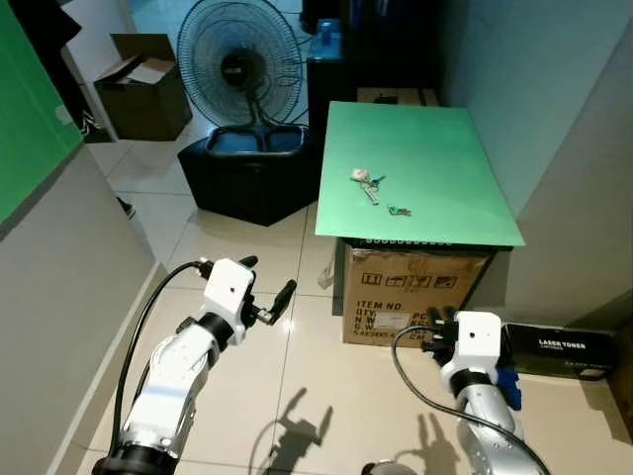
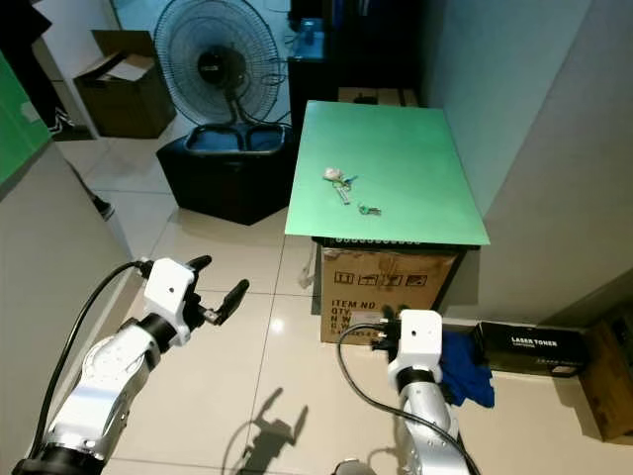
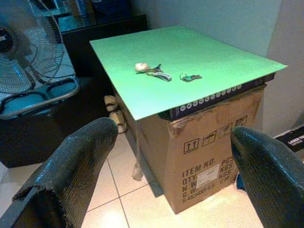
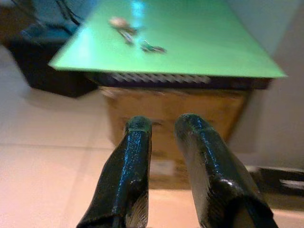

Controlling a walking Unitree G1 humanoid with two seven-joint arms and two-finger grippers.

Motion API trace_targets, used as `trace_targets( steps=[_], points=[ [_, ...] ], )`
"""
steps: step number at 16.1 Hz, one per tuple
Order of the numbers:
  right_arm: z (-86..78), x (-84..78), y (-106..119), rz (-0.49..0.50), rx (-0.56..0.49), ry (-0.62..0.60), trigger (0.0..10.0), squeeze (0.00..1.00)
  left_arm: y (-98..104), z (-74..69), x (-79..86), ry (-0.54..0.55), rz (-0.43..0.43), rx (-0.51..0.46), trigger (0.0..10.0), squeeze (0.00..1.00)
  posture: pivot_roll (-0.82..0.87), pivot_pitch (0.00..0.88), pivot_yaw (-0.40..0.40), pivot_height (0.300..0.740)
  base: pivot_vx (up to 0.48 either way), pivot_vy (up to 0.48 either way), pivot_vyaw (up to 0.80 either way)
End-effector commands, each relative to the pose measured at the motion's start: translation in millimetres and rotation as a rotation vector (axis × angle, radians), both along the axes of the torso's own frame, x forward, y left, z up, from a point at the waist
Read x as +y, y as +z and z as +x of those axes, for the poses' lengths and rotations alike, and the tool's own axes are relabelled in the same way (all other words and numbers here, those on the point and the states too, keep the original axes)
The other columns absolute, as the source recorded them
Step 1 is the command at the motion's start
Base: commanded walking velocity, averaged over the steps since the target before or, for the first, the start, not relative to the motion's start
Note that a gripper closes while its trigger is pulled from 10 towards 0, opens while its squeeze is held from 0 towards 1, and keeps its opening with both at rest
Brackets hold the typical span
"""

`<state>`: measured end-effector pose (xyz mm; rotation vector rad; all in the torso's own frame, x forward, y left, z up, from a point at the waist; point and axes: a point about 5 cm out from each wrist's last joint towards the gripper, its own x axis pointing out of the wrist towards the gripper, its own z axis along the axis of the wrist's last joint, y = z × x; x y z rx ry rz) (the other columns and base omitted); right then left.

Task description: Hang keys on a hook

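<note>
Keys (image 1: 371, 187) too small for detail

Camera setup: head stereo pair plus two wrist views.
Head eyes look steeply down from above at the green bench (image 1: 425, 158) and floor; both wrist cameras sit low, facing the bench's front edge, all four sharing its top and the cardboard box (image 1: 410, 292).

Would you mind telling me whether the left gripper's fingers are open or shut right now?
Open. In the left wrist view the left gripper's two black fingers stand wide apart, holding nothing, with the cardboard box visible between them.
</note>
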<state>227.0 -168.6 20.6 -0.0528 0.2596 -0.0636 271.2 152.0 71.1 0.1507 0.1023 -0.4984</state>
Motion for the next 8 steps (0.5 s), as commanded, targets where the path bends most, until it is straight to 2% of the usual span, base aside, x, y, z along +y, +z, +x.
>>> trace_targets(
  steps=[1, 2, 8],
  points=[
    [2.3, -1.7, -2.4, -0.032, 0.032, -0.022, 10.0, 0.0, -2.2, 0.6, 3.9, 0.011, 0.022, 0.014, 10.0, 0.0, -0.05, 0.0, 0.064, 0.722, 0.0, 0.0, 0.0],
    [2.7, 0.4, -1.8, 0.005, 0.026, -0.009, 10.0, 1.0, -2.4, 1.1, 3.7, 0.016, 0.017, 0.012, 10.0, 0.0, -0.05, 0.0, 0.062, 0.722, 0.0, 0.0, 0.0],
    [5.6, -3.1, 1.2, -0.003, 0.008, -0.031, 10.0, 1.0, -3.2, 0.5, 1.1, 0.007, 0.017, 0.013, 10.0, 0.0, -0.05, 0.0, 0.06, 0.722, 0.0, 0.0, 0.0]
  ],
)
